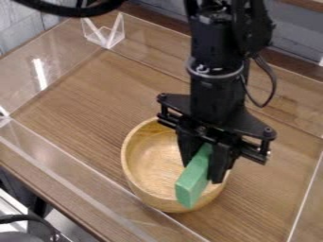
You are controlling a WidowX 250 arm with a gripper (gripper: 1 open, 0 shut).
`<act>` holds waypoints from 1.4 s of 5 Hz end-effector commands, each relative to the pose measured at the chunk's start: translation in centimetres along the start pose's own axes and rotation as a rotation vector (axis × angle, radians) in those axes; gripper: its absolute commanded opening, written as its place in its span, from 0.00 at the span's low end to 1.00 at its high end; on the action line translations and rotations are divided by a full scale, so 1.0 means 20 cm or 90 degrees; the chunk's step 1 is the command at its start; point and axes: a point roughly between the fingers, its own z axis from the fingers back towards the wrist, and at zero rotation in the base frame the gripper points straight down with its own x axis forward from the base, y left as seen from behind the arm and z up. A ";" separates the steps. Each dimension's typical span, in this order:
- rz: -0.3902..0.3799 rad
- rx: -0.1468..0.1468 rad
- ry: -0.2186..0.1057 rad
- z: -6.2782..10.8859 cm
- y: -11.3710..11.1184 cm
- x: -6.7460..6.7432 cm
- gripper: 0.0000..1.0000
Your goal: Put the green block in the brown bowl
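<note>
The light-brown wooden bowl point(151, 161) sits near the front of the wooden table. Straight above its right half my black gripper point(210, 159) points down, shut on the upper end of the green block point(194, 180). The block hangs steeply tilted, its lower end over the bowl's near rim. I cannot tell whether that end touches the rim. The fingers cover the block's top.
Clear acrylic walls point(51, 142) fence the wooden table point(113, 90) on the left and front. A clear angled stand point(104, 30) sits at the back left corner. Black cables trail from the arm at the upper right.
</note>
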 end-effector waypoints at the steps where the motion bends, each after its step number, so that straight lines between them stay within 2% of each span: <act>1: -0.002 -0.007 -0.028 0.05 0.00 0.01 0.00; 7: 0.002 -0.011 -0.035 0.02 0.04 0.04 0.00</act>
